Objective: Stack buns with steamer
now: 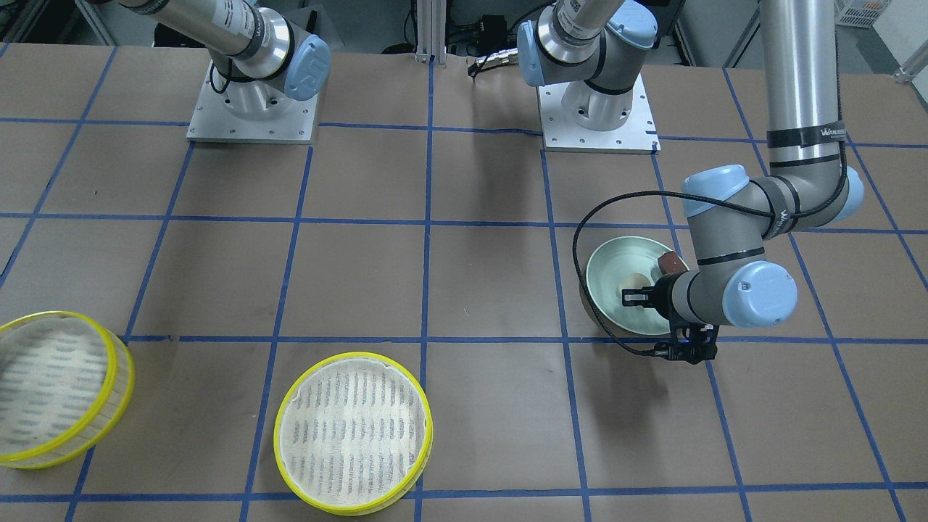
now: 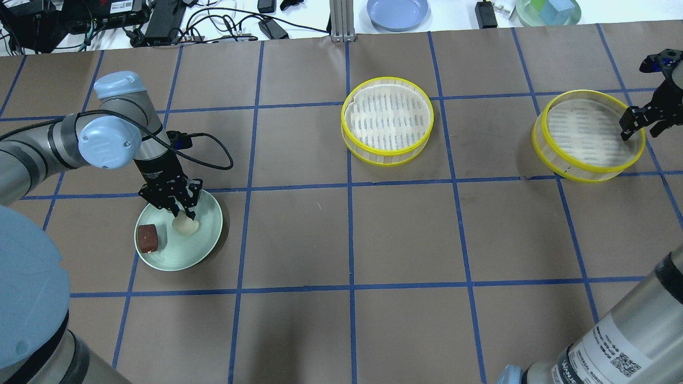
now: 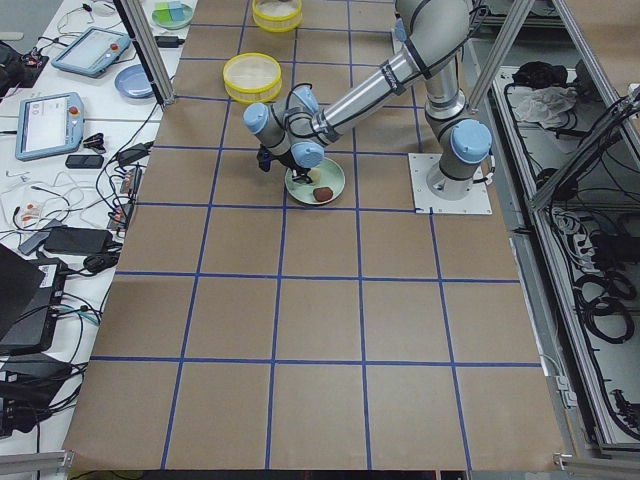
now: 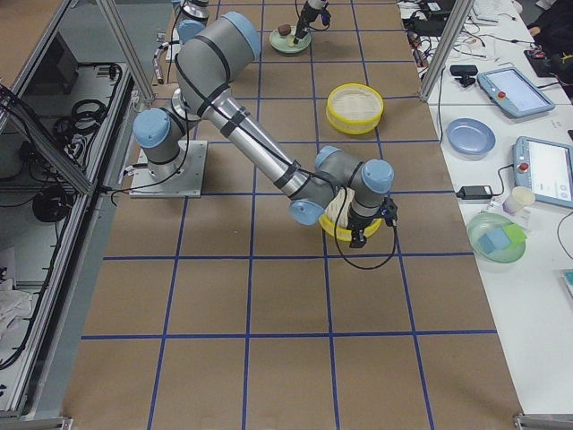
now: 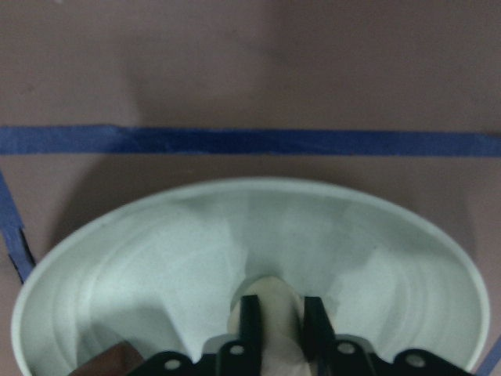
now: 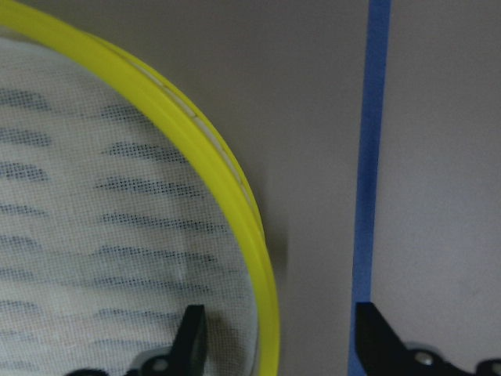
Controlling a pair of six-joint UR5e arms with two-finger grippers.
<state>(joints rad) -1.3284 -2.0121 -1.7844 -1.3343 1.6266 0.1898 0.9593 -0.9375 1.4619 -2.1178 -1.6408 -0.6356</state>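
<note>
A pale green plate (image 2: 205, 246) holds the cream-white bun (image 2: 188, 226) and the dark reddish-brown bun (image 2: 147, 238). My left gripper (image 2: 183, 214) is down in the plate. In the left wrist view its fingers (image 5: 250, 315) are closed against both sides of the cream bun (image 5: 271, 299), which rests on the plate (image 5: 156, 258). My right gripper (image 2: 635, 124) is open and straddles the yellow rim (image 6: 235, 204) of the far right steamer basket (image 2: 587, 133). A second steamer basket (image 2: 387, 120) stands mid-table.
Both arm bases (image 1: 250, 109) stand at the robot's edge. A blue plate (image 2: 397, 12), a green bowl with cubes (image 2: 549, 10) and cables lie on the white bench beyond the table's far edge. Blue tape lines grid the brown table.
</note>
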